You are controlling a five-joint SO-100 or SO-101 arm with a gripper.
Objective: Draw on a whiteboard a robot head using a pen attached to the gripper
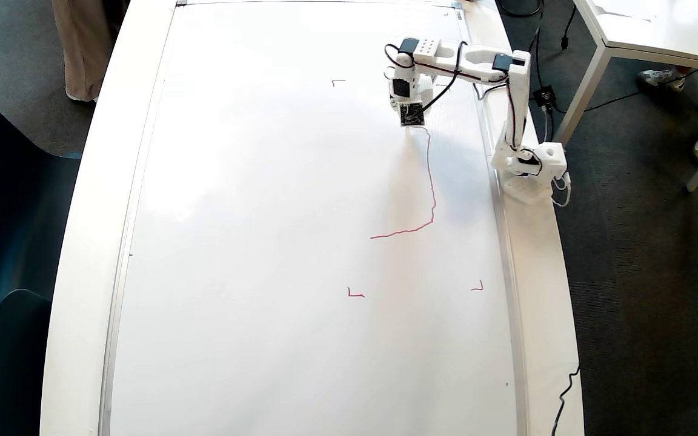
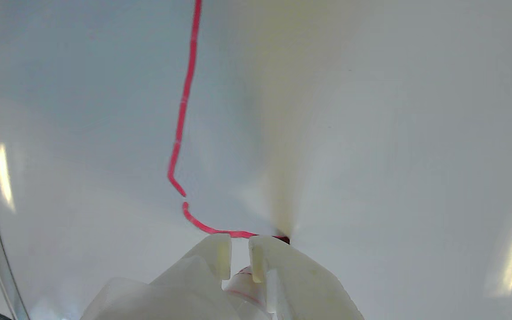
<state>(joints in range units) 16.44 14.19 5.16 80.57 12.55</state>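
The whiteboard (image 1: 276, 242) lies flat and fills most of the overhead view; it also fills the wrist view (image 2: 394, 133). Of the robot head only a wobbly red line (image 1: 431, 181) shows: one stroke runs up the board from a bend, and a shorter stroke runs left from that bend. The same line shows in the wrist view (image 2: 180, 115). The gripper (image 1: 412, 124) stands at the line's upper end, pointing down. In the wrist view the gripper (image 2: 239, 244) is shut on the pen (image 2: 243, 284). The pen tip (image 2: 285, 240) touches the board at the line's end.
Small corner marks sit on the board (image 1: 338, 81), (image 1: 355, 294), (image 1: 477, 287). The arm's base (image 1: 528, 175) stands on the white table strip to the right of the board's silver frame (image 1: 509, 290). A small white side table (image 1: 658, 36) stands at the upper right. Cables lie on the floor.
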